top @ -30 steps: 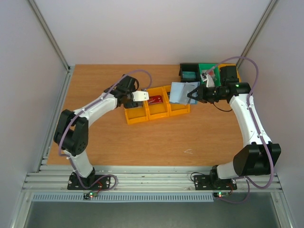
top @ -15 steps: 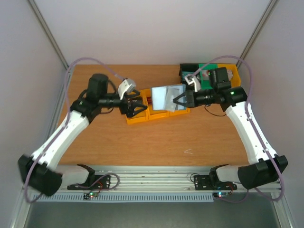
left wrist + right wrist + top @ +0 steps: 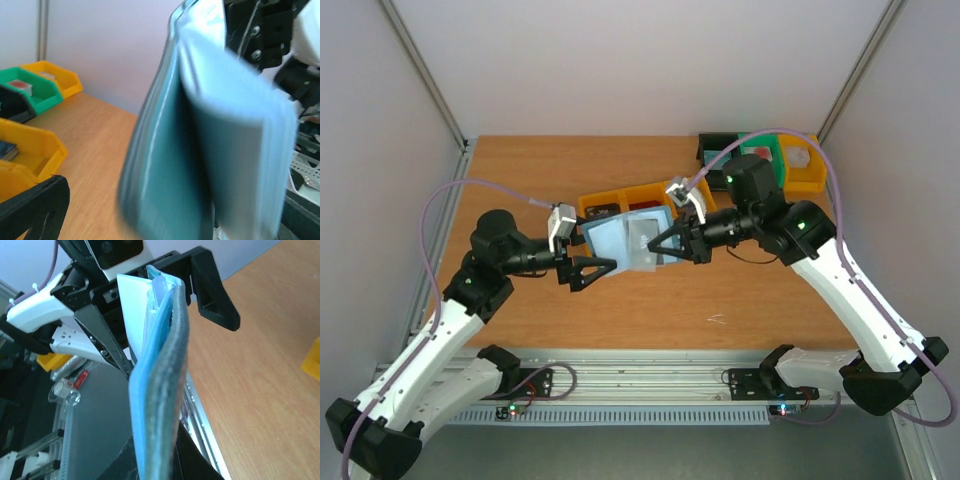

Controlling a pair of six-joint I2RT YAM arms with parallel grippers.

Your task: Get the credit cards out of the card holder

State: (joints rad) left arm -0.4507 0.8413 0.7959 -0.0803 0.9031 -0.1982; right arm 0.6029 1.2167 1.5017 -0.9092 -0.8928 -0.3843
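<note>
The card holder (image 3: 625, 240), a flat blue wallet with a clear sleeve face, hangs in the air in front of the yellow bins. My right gripper (image 3: 667, 245) is shut on its right edge; in the right wrist view the wallet (image 3: 160, 390) stands edge-on between the jaws. My left gripper (image 3: 597, 271) is open at the wallet's left edge, with one finger (image 3: 215, 292) on each side of it. The wallet (image 3: 200, 150) fills the left wrist view, blurred. A red card (image 3: 642, 207) lies in the middle yellow bin. Cards inside the wallet cannot be made out.
A row of three yellow bins (image 3: 605, 205) stands behind the wallet. Black (image 3: 718, 150), green (image 3: 782, 158) and yellow (image 3: 805, 168) bins stand at the back right, holding small blocks. A small white scrap (image 3: 717, 320) lies on the table front.
My right gripper has carried the wallet left and nearer, off the yellow bins. My left arm has pulled back and turned, so its open gripper now meets the wallet's left edge.
</note>
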